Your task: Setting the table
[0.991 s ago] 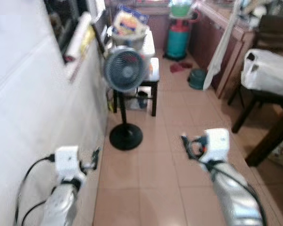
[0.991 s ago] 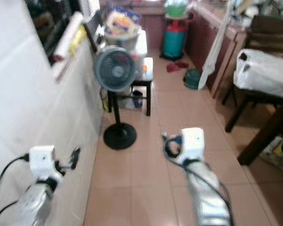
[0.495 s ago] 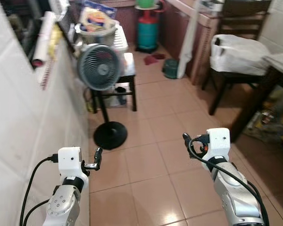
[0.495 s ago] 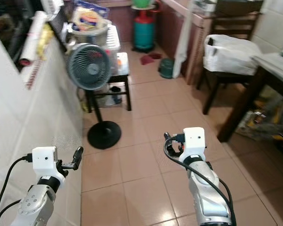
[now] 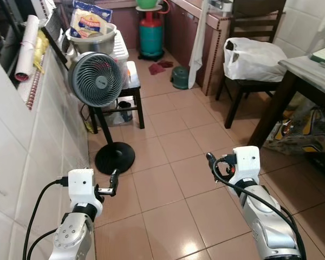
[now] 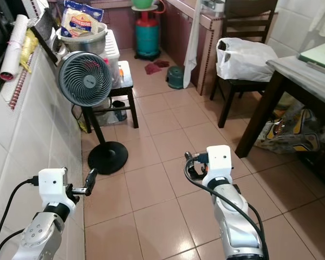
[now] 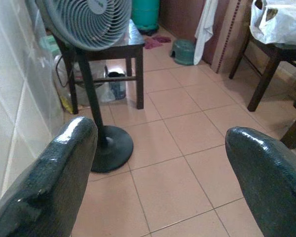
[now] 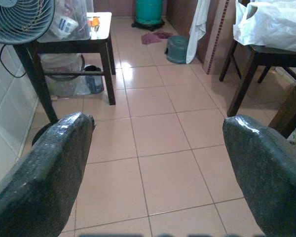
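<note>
Room: narrow kitchen passage with a floor [image 5: 173,162] of glossy terracotta tiles; a white tiled wall [image 5: 21,162] runs along the robot's left.

Dining table [image 5: 309,67]: dark legs, pale top, at the right edge; a green-edged board lies on its far corner.

Dark wooden chair [image 5: 249,81] beside the table, bearing a full white plastic bag [image 5: 254,57].

Grey pedestal fan [image 5: 96,79] on a round black base, near the wall, before a small dark side table [image 5: 131,81].

Green gas cylinder [image 5: 151,35] at the far end.

Grey tub [image 5: 89,40] behind the fan, holding a printed food packet [image 5: 89,21].

Left gripper [image 7: 158,163]: held low near the wall, jaws wide apart, holding nothing.

Right gripper [image 8: 155,163]: over open floor, jaws wide apart, likewise holding nothing.
</note>
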`<state>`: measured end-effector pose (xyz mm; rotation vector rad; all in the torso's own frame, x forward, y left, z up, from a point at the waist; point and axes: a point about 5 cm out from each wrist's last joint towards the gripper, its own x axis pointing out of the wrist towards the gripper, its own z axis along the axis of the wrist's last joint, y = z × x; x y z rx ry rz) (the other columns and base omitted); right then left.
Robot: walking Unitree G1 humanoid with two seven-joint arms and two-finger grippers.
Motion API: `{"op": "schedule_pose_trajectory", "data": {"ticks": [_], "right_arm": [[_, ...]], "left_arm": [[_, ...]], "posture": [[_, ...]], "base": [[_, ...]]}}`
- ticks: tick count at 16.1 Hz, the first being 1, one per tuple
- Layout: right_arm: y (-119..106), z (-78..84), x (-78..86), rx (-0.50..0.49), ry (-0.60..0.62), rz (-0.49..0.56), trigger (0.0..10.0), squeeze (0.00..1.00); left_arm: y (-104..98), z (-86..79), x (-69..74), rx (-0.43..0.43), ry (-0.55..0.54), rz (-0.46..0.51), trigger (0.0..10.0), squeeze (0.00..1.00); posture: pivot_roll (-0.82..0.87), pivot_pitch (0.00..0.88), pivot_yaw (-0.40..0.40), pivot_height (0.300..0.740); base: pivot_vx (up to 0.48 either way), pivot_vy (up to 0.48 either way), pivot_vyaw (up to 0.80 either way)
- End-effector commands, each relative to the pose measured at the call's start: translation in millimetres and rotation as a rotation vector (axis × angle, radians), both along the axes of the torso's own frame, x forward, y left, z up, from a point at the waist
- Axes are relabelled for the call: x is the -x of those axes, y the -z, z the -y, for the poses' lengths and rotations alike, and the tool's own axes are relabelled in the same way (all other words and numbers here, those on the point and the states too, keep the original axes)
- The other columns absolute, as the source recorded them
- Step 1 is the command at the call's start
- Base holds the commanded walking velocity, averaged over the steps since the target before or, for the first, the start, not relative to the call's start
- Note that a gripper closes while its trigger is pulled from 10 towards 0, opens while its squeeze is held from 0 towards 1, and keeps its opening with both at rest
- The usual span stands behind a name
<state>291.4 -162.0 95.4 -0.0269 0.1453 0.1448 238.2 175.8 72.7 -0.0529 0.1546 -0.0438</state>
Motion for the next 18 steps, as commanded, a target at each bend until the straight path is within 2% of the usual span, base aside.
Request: {"op": "schedule_pose_trajectory", "data": {"ticks": [1, 4, 11, 16, 18], "right_arm": [[-1.0, 0.9, -1.5, 0.003, -0.002, 0.005, 10.0, 0.00], [-1.0, 1.6, -0.9, 0.000, 0.001, 0.009, 10.0, 0.00], [-0.8, 4.0, 1.4, 0.003, 0.005, 0.014, 10.0, 0.00], [-0.8, 4.5, 1.1, 0.008, 0.011, 0.008, 10.0, 0.00], [0.1, 5.0, 1.3, 0.003, 0.017, 0.000, 10.0, 0.00]], "left_arm": [[-3.7, 1.0, 0.1, 0.002, 0.004, 0.017, 10.0, 0.00], [-2.6, 0.8, 0.5, 0.001, 0.007, 0.012, 10.0, 0.00], [-0.1, 2.7, 1.1, 0.004, 0.009, 0.002, 10.0, 0.00], [-0.1, 1.8, 0.7, 0.024, 0.003, 0.003, 10.0, 0.00], [-1.4, 1.5, -0.3, 0.021, -0.004, 0.009, 10.0, 0.00]], "posture": [[-0.12, 0.028, 0.037, 0.740], [-0.12, 0.029, 0.038, 0.740], [-0.13, 0.035, 0.038, 0.740], [-0.13, 0.038, 0.038, 0.740], [-0.13, 0.038, 0.040, 0.740]], "base": [[0.000, -0.319, -0.77], [0.000, -0.319, -0.78], [0.000, -0.307, 0.00], [0.000, 0.000, 0.00], [0.000, 0.000, -0.80]]}}
